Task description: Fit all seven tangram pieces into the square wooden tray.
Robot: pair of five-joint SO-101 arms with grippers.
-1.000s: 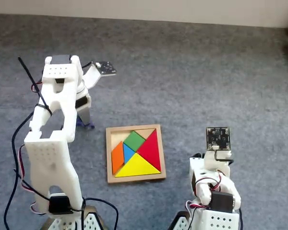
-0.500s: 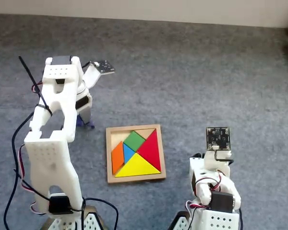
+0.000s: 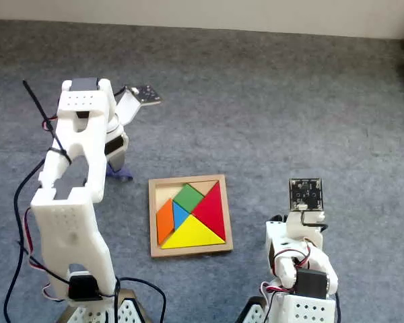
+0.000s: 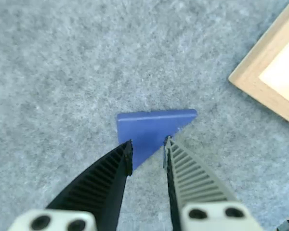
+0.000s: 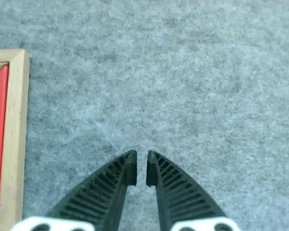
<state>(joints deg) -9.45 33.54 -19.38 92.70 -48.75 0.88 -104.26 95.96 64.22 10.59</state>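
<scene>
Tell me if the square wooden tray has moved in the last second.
No. The square wooden tray keeps the same spot and angle beside the right arm's white base, itself unmoved.

We see the square wooden tray (image 3: pixel 151 222) lying flat on the grey carpeted tabletop (image 3: pixel 289 101). Inside it, packed edge to edge, lie five pieces:

- an orange parallelogram (image 3: pixel 165 221) by the tray's left wall
- a small light blue triangle (image 3: pixel 180 215) just beside it
- a green square (image 3: pixel 188 197) toward the far wall
- a large red triangle (image 3: pixel 213 210) against the right wall
- a large yellow triangle (image 3: pixel 192 235) along the near wall

The tray's far left corner shows bare wood. A dark blue triangle (image 4: pixel 147 127) lies flat outside the tray, near that corner. The left pincer (image 4: pixel 147 142) touches both edges of its narrow tip.
</scene>
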